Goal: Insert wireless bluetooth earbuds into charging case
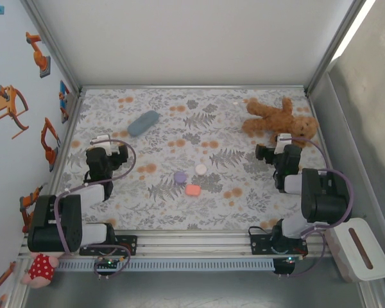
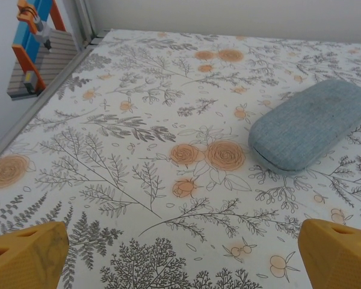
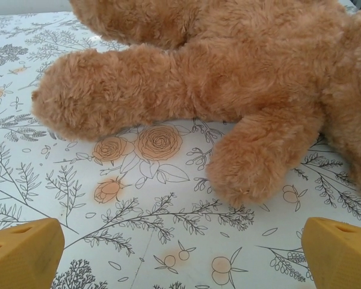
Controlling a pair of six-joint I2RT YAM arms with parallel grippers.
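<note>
Three small rounded charging cases lie mid-table in the top view: a purple case (image 1: 179,177), a pale white case (image 1: 201,169) and a salmon-pink case (image 1: 192,190). No earbuds can be made out; they are hidden or too small to tell. My left gripper (image 1: 109,142) (image 2: 180,265) is open over bare cloth at the left, well away from the cases, its yellow fingertips (image 2: 25,256) wide apart. My right gripper (image 1: 276,146) (image 3: 180,259) is open at the right, with nothing between its yellow fingertips (image 3: 340,251), just short of the teddy bear.
A blue-grey fabric glasses case (image 1: 143,122) (image 2: 310,123) lies ahead of the left gripper. A brown teddy bear (image 1: 279,119) (image 3: 228,78) lies at the back right, close in front of the right gripper. The floral cloth (image 1: 212,212) covers the table. A white box (image 1: 359,250) stands outside the right rail.
</note>
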